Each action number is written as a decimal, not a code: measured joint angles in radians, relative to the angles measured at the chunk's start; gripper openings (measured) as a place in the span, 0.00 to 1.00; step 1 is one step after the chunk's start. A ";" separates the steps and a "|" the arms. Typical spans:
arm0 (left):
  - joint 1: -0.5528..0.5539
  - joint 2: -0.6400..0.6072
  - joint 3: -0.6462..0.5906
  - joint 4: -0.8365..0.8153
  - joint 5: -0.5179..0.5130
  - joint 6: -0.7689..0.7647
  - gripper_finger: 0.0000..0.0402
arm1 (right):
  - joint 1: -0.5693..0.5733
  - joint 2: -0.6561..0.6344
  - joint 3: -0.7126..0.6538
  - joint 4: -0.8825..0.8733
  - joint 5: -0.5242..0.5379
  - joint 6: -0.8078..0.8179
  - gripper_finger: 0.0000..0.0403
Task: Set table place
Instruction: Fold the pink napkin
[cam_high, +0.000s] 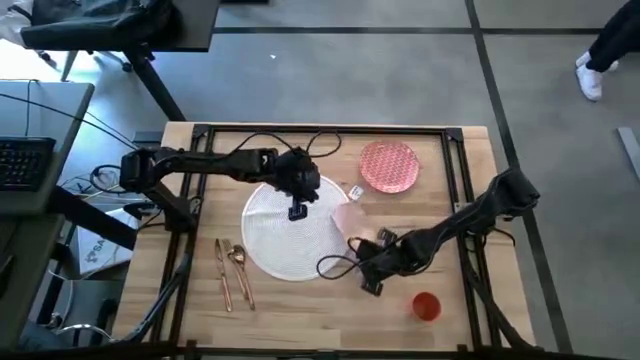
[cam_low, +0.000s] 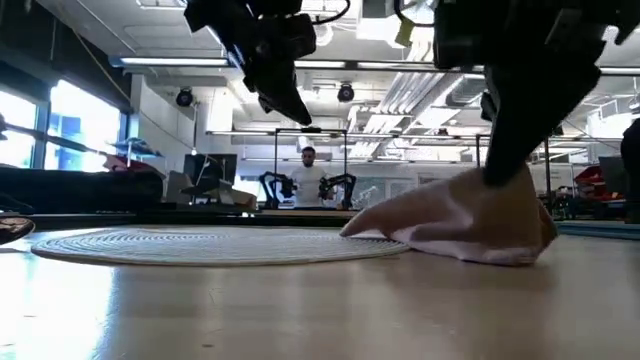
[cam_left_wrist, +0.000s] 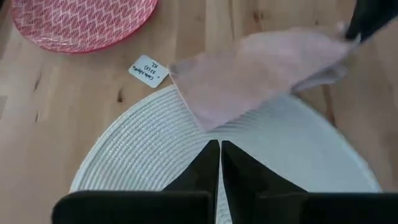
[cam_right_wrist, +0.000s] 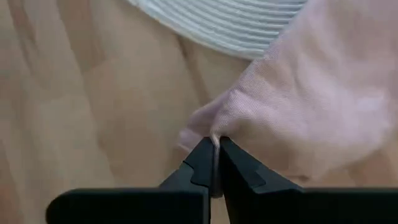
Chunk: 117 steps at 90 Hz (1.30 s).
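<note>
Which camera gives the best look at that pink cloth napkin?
The left wrist view: the napkin lies spread, overlapping the white placemat. The low view shows it edge-on, the right wrist view only a pinched corner, the high view partly hidden.

Napkin (cam_high: 349, 218) overlapping round mat's (cam_high: 285, 240) edge

Grey floor (cam_high: 380, 80) w/ dark seams, bright windows (cam_low: 70, 125) – ceiling strip lights (cam_low: 170, 62), keyboard desk (cam_high: 30, 150).
</note>
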<state>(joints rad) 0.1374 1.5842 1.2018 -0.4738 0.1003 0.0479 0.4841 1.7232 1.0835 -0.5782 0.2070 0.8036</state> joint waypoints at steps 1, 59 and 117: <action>-0.004 -0.003 0.000 0.001 -0.003 -0.009 0.00 | 0.001 0.003 0.001 0.005 -0.001 0.000 0.00; -0.174 -0.256 0.001 -0.011 -0.195 -0.225 0.00 | -0.029 -0.131 0.192 -0.430 0.128 0.149 0.00; -0.150 -0.258 0.001 -0.134 -0.191 -0.088 0.00 | -0.191 -0.150 0.415 -0.823 0.333 0.113 0.00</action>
<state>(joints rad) -0.0128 1.3266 1.2026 -0.6076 -0.0906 -0.0402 0.2928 1.5732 1.4981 -1.4007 0.5401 0.9163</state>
